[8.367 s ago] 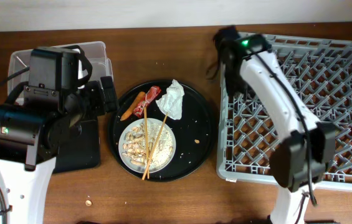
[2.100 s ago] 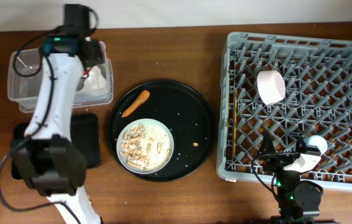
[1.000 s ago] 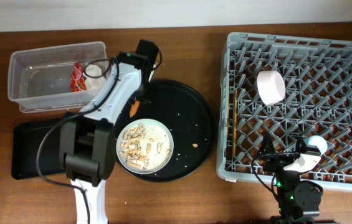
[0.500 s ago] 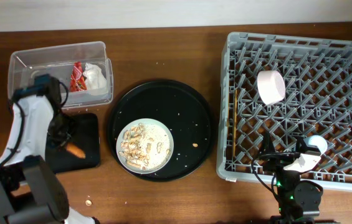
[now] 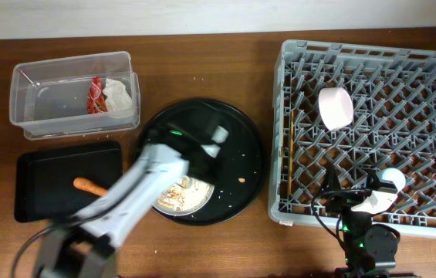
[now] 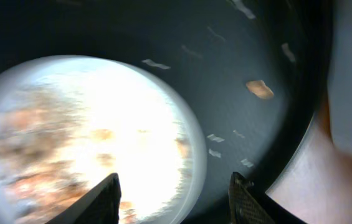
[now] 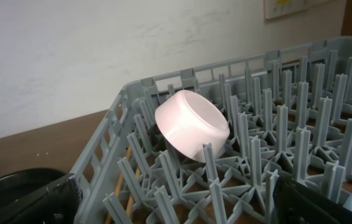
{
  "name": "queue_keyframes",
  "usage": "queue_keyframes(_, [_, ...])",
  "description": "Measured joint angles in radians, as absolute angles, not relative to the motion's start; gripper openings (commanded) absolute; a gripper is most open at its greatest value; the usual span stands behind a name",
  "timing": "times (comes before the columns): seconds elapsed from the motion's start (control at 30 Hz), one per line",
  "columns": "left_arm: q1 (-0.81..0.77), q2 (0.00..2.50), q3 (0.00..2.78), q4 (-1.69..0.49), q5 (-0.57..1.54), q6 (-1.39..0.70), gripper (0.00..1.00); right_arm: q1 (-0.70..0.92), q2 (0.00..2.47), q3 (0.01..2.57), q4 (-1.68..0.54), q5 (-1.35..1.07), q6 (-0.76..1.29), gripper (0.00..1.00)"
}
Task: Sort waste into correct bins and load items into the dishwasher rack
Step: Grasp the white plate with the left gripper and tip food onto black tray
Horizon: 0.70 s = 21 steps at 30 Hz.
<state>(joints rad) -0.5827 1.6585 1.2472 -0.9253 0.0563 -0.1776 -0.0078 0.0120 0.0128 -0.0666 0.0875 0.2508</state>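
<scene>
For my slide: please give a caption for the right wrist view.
White bowl on its side among the pegs of the grey dishwasher rack.

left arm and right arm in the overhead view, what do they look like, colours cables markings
The left arm is a long white link, blurred, with black joint housings and a small green light near its wrist. Its claw shows two dark flat fingertips. The right arm has a white shell over a black base with a green light, and thin black cables loop beside it.

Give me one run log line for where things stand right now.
left claw open over plate | carrot in black tray | wrapper, tissue in tub | bowl, chopsticks in rack
</scene>
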Motion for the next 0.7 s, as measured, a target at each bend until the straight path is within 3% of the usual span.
queue_keyframes(0.07, [-0.751, 1.781, 1.247, -0.927, 0.001, -0.141, 0.48, -0.008, 0.012, 0.013, -0.067, 0.088, 0.251, 0.98])
queue_keyframes(0.13, [-0.812, 1.833, 1.247, -0.926, -0.058, -0.127, 0.44, -0.008, 0.012, 0.013, -0.067, 0.088, 0.251, 0.98])
queue_keyframes(0.23, [-0.817, 1.89, 1.247, -0.923, -0.106, -0.123, 0.34, -0.008, 0.012, 0.013, -0.067, 0.088, 0.251, 0.98])
queue_keyframes(0.4, [-0.816, 1.948, 1.246, -0.937, -0.131, -0.116, 0.09, -0.008, 0.012, 0.013, -0.067, 0.088, 0.251, 0.98])
queue_keyframes(0.43, [-0.815, 1.953, 1.25, -0.942, -0.139, -0.116, 0.0, -0.008, 0.012, 0.013, -0.067, 0.088, 0.251, 0.98])
queue_keyframes(0.57, [-0.817, 1.957, 1.267, -0.976, -0.197, -0.116, 0.0, -0.008, 0.012, 0.013, -0.067, 0.088, 0.251, 0.98])
queue_keyframes(0.7, [-0.818, 1.995, 1.475, -1.166, -0.31, -0.216, 0.0, -0.008, 0.012, 0.013, -0.067, 0.088, 0.251, 0.98])
